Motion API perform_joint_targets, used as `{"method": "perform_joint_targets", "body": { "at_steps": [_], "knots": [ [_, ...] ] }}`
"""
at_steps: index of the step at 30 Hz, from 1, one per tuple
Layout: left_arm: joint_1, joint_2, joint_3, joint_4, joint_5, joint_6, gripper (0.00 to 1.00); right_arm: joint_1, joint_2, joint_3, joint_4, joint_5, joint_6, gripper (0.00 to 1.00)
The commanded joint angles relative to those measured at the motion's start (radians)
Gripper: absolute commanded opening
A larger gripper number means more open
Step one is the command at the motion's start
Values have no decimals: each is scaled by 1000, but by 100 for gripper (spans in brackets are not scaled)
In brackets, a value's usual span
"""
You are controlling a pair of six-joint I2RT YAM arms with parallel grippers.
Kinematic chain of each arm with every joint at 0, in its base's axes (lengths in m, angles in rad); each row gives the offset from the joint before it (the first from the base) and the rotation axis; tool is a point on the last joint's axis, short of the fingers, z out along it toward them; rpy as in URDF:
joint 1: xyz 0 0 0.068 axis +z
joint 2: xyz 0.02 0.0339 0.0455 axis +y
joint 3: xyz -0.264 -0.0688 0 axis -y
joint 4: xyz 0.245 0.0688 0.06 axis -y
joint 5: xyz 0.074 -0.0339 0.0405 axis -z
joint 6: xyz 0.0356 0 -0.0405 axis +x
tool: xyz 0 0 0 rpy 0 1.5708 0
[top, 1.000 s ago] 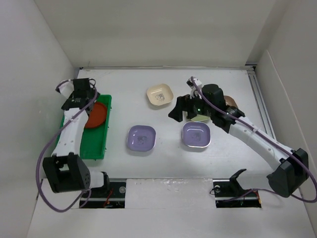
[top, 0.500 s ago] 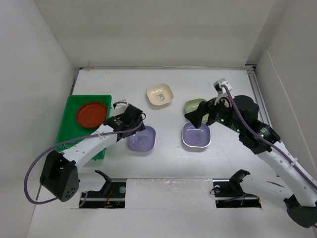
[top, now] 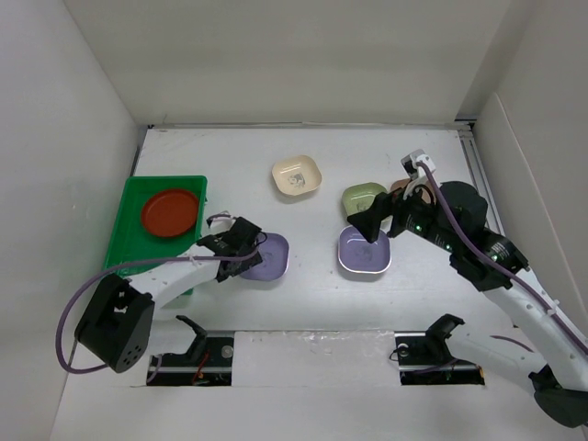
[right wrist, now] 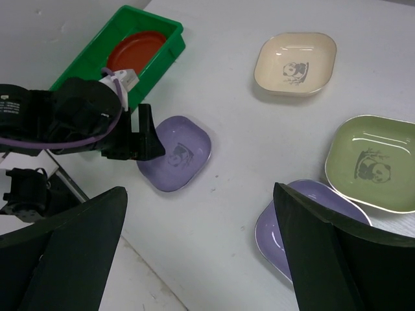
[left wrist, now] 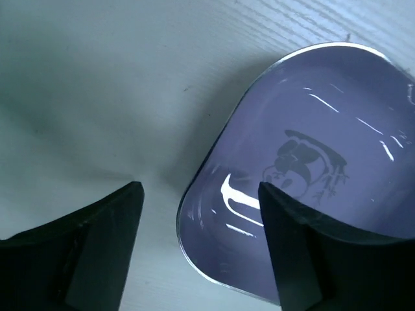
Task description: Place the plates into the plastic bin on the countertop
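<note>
one red-brown plate (top: 170, 212) lies in the green plastic bin (top: 129, 243) at the left. the others we can see sit out on the white desk (top: 312, 303), among them a cream plate (top: 296, 175) and a light green plate (top: 364, 197). the left arm stretches low across the desk, its wrist tipped down at the left lavender plate (left wrist: 311, 162). the left tool (left wrist: 200, 194) is spread, one finger outside the dish and the other over its floor, so the rim runs between them with nothing pinched yet. we judge it straddles the edge because a shallow dish offers no other hold. the right arm arches high, elbow raised. the right tool (right wrist: 200, 194) hangs wide apart and empty above the right lavender plate (right wrist: 305, 227), probably just waiting.
</note>
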Motion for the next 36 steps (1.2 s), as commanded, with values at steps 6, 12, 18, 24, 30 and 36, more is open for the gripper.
{"method": "perform_joint_targets", "body": {
  "at_steps": [6, 12, 18, 24, 30, 36],
  "knots": [
    [1, 53, -1, 68, 24, -31, 3, 7, -6, 11, 21, -6, -9, 100],
    [10, 35, 261, -86, -78, 2, 0, 7, -6, 11, 21, -6, -9, 100],
    [188, 78, 525, -191, -184, 34, 0, 7, 3, 1, 39, -6, -19, 100],
    [570, 131, 536, -73, -26, 145, 0, -11, 38, 1, 50, -40, -30, 100],
    [735, 219, 567, -63, -22, 143, 0, -31, 48, -8, 71, -78, -39, 100],
    [851, 266, 537, -25, 37, 143, 0, -31, 48, -17, 80, -130, -39, 100]
  ]
}}
